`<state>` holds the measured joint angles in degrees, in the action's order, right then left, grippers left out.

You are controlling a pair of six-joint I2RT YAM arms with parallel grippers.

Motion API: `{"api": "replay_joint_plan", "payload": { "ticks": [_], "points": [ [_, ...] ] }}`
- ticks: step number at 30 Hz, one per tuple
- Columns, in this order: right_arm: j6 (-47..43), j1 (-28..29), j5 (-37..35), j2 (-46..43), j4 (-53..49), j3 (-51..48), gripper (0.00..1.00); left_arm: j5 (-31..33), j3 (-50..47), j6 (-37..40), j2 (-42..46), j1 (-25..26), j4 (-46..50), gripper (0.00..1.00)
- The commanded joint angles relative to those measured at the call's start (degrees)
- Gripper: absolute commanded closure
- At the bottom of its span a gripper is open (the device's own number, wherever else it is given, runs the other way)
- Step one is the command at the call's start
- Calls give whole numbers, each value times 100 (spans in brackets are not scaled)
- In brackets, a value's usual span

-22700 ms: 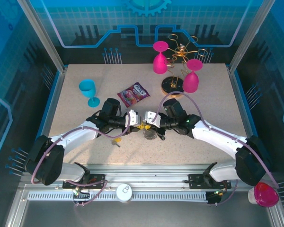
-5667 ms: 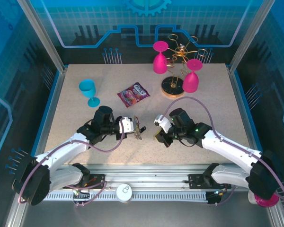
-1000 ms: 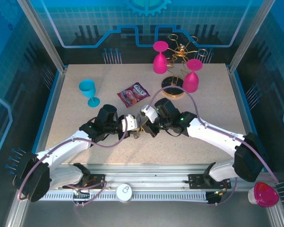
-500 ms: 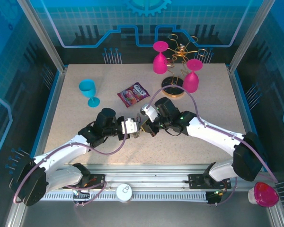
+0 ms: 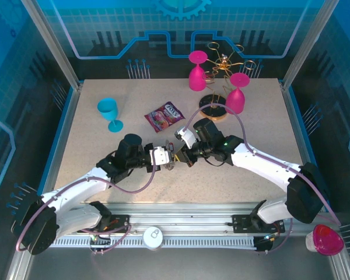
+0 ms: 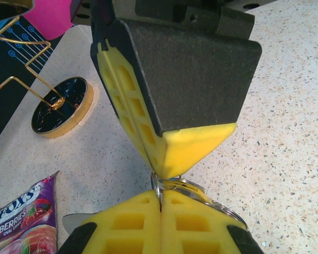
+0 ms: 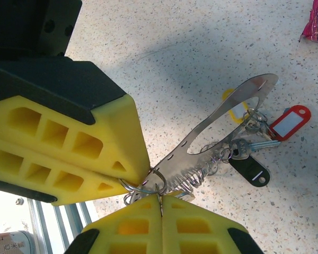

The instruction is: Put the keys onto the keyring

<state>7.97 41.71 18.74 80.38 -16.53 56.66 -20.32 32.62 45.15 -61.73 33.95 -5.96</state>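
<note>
We are finding the left gripper (image 7: 143, 170) and right gripper (image 7: 160, 200) both clamped tip to tip on the keyring (image 7: 155, 179) near the middle of the table (image 5: 87, 146). We are advising that one keep a steady pinch while the other is easing the coil apart without twisting. The keys (image 7: 241, 151) are clustering at the far end of the metal strip (image 7: 257, 84), and the pads (image 7: 69, 148) are hiding whether any is threaded on.

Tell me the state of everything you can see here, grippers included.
Left gripper: shut on the keyring.
Right gripper: shut on the keyring.
Keyring: pinched between both grippers.
Keys: clustered beside the keyring; threaded or not, cannot tell.
Blue cup: upright.
Snack packet: lying flat.
Pink glasses by the gold rack: upside down.
Gold rack: upright.
</note>
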Motion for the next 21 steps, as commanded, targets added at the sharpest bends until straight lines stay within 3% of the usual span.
{"api": "replay_joint_plan", "payload": {
  "ticks": [1,21],
  "points": [
    [112,-225,-116,-5,265,-59,100,-328,-120,74,178,130,-95,100],
    [439,-444,687,36,704,-275,100,-258,-291,-201,288,133,-573,100]
  ]
}}
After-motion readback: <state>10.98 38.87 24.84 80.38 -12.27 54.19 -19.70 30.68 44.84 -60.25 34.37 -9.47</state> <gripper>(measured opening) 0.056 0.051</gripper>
